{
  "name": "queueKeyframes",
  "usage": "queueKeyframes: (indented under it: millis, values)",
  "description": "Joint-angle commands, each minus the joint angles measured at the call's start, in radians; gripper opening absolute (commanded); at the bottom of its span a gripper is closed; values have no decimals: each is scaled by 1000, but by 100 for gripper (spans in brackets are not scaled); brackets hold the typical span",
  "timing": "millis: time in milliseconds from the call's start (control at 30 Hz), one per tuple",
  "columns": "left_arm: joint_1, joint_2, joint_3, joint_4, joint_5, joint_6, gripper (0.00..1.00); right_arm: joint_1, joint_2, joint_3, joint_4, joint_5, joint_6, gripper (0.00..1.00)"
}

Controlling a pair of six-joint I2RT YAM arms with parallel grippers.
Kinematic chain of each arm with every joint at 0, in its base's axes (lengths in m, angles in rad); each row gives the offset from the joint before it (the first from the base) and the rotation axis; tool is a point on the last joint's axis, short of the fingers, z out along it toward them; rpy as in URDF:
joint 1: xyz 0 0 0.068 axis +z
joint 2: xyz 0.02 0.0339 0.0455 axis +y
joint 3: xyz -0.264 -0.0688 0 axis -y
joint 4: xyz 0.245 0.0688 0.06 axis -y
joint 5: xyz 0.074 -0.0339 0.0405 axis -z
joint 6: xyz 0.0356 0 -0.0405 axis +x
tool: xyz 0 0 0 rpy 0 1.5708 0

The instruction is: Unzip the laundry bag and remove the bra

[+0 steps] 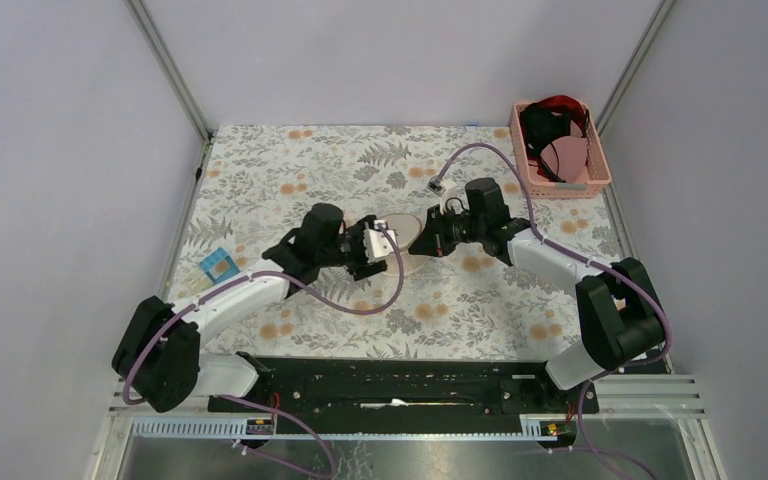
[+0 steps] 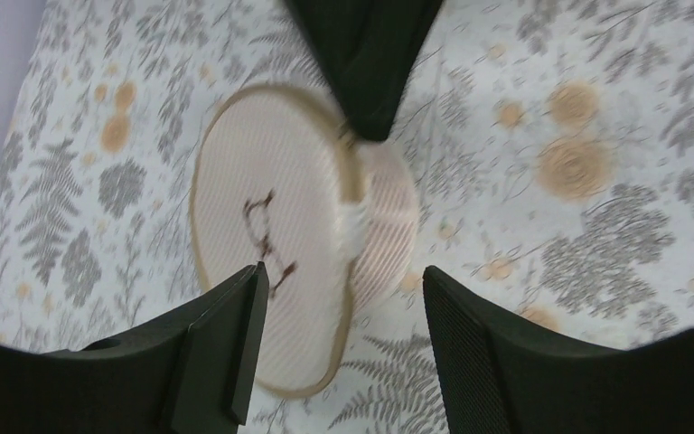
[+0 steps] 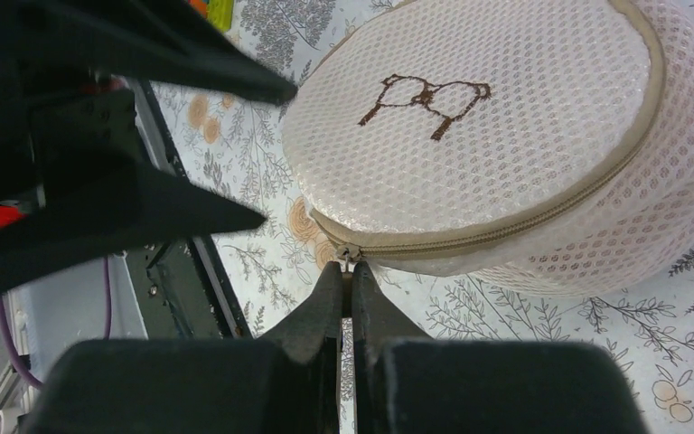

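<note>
Zip pull (image 3: 347,256) pinched between right fingers (image 3: 323,303) (laundry bag (image 3: 506,154) zipped).

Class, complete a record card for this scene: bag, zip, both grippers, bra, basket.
laundry bag: round cream mesh, between both grippers
zip: appears closed where visible
right gripper: shut on the zip pull
left gripper: open, facing the bag
bra: not visible
basket: far right corner, holding black and red garments

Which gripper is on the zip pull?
The right gripper, pinched shut on the zip pull of the laundry bag; the left gripper hangs open.
</note>
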Motion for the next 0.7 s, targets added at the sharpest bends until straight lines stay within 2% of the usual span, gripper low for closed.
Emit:
queueKeyframes:
  millis: [0, 100, 200, 333, 400, 500, 667]
  values:
    - [-64, 25, 52, 11, 12, -19, 68, 3, -13, 2, 37, -45, 14, 0]
    - [-82, 85, 89, 36, -33, -54, 63, 5, -15, 2, 37, -46, 15, 0]
    - [-85, 129, 115, 76, -86, -78, 53, 5, -21, -2, 37, -43, 13, 0]
    - [-85, 143, 111, 63, -102, -43, 31, 5, -29, -7, 33, -30, 10, 0]
    - [-84, 138, 94, 60, -110, -18, 16, 4, -33, -5, 24, -23, 3, 0]
    - [-63, 129, 69, 67, -119, -2, 2, -6, -42, -6, 8, -13, -10, 0]
    - [-10, 105, 16, 84, -90, 80, 0, -50, -57, -18, -23, -15, -29, 0]
